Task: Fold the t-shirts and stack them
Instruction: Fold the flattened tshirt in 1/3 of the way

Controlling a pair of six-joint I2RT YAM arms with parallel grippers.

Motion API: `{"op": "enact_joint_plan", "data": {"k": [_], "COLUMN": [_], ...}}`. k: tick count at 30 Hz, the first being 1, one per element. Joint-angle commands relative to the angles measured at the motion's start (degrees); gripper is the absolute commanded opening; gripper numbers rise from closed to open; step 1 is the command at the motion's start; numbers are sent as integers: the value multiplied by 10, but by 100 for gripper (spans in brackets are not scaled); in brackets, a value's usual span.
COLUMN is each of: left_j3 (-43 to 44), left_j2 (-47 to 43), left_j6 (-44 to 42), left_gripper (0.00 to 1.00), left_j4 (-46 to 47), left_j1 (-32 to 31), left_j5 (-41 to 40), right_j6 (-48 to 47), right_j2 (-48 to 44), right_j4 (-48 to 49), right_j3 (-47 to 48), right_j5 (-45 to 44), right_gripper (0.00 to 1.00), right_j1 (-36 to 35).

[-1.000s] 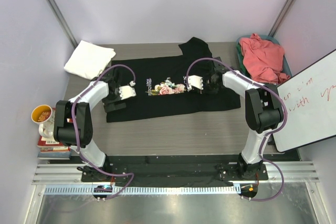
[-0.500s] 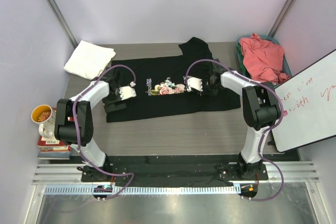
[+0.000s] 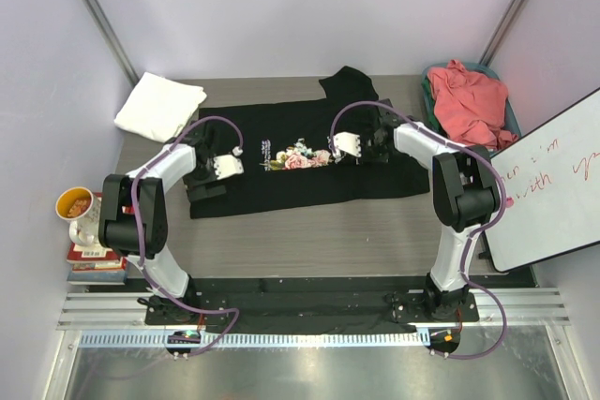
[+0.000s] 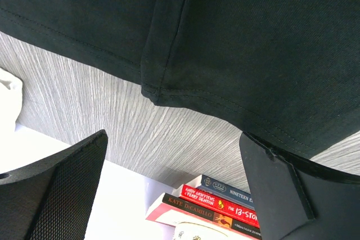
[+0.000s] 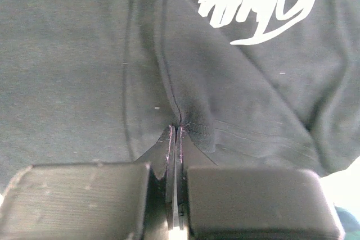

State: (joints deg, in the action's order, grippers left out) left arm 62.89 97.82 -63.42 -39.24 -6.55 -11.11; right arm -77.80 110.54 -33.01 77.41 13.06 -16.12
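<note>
**Inspector:** Where does the garment under work lie?

**Assistant:** The black t-shirt (image 3: pixel 281 189) of soft cloth, with a pink-rose print and white script on the chest, is spread flat across the middle of the grey wood-grain bench (image 3: pixel 281 241). The print faces up, and one sleeve points toward the upper edge of the overhead frame.

**Inspector:** Right gripper?

**Assistant:** The right gripper (image 3: pixel 345 147) sits on the cloth just right of the rose print. In the wrist view (image 5: pixel 174 133) its jaws are pressed together on a small pinch of black fabric. Creases run out from the tips, and the white script (image 5: pixel 247 4) shows at the upper right.

**Inspector:** Left gripper?

**Assistant:** The left gripper (image 3: pixel 225 164) is over the shirt's left end. In its wrist view (image 4: pixel 173 134) the jaws stand wide apart and hold nothing. A stitched black hem crosses the frame above them, with bare bench below it.

**Inspector:** Other garments?

**Assistant:** A plain white t-shirt (image 3: pixel 159 105), folded, rests at the bench's upper-left corner. A crumpled coral-pink t-shirt (image 3: pixel 469 100) fills a teal basket (image 3: pixel 513 119) at the upper right.

**Inspector:** Anything else?

**Assistant:** A stack of books (image 3: pixel 94 258) carrying a cup (image 3: pixel 75 203) stands off the left edge, and a whiteboard with red writing (image 3: pixel 553 185) leans at the right.
</note>
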Motion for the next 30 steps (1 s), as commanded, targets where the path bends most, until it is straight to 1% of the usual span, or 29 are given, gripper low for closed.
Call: {"op": "enact_joint_plan", "data": {"k": [1, 6, 14, 18, 30], "left_j3": [27, 29, 30, 27, 31], "left_j2": [6, 9, 12, 11, 15], "left_j6": [4, 5, 9, 10, 8], "left_gripper": [100, 100, 100, 100, 100], "left_j4": [1, 1, 3, 4, 6], "left_j1": [3, 3, 3, 2, 3], "left_j5": [7, 8, 12, 11, 11], "right_j6": [-15, -29, -43, -47, -52], "right_j2": [-10, -13, 12, 27, 56], "right_j4": [1, 2, 12, 32, 95], "right_j3": [32, 51, 86, 105, 117], "right_j5": [-5, -13, -23, -30, -43], "right_gripper": [1, 1, 1, 2, 1], "right_j1": [-6, -15, -28, -37, -61]}}
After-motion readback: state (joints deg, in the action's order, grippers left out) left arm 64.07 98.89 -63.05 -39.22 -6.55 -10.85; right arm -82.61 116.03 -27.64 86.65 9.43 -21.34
